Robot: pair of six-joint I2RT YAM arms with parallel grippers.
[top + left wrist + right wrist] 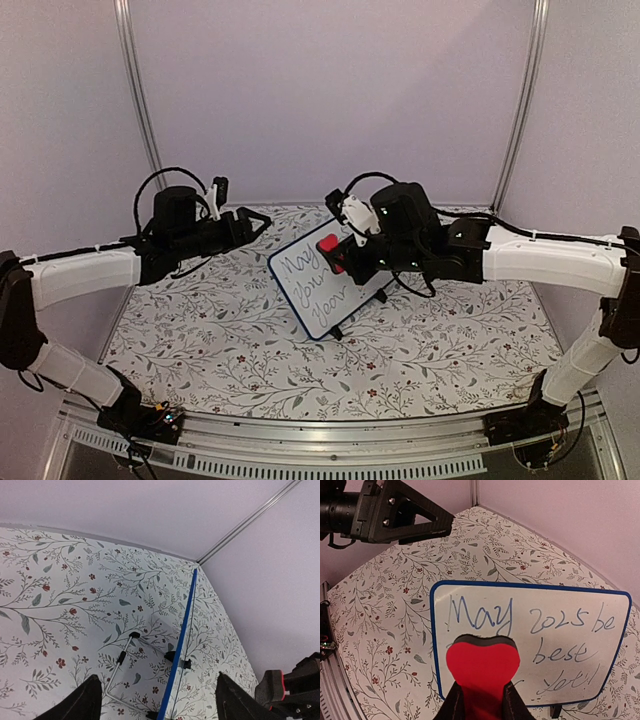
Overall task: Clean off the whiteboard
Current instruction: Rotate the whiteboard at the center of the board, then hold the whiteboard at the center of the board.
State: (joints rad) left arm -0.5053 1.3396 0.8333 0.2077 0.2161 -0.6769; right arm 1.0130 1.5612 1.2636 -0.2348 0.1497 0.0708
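Near the middle of the floral-printed worktop (220, 330), slightly toward 12 o'clock in the top view, the whiteboard (325, 290) is seen propped at a tilt, its corners turned askew to the worktop's edges. A flat rectangular white panel with rounded corners is shown, bound by a thin dark blue frame; from the left wrist view it is met edge-on as a narrow blue line, with small black feet (179, 660) at its base and a thin bent metal wire (120, 662) with black sleeves lying on the cloth at its 9 o'clock. Handwriting in dark marker is spread across the glossy face: "May 2025 be" on the upper line, "best" below it, and a further word ending in an exclamation mark; part of the text is covered. At 1 o'clock of the board, the right gripper (345, 255) is clamped on a red eraser (482, 667), heart-like in outline with a dark felt layer behind it, held before the board's written face; whether contact is made cannot be told. At 10 o'clock of the board, well apart from it, the left gripper (258, 222) is held with its black angular fingers spread wide and nothing between them. Plain matte lilac walls with slim aluminium rails are seen behind.
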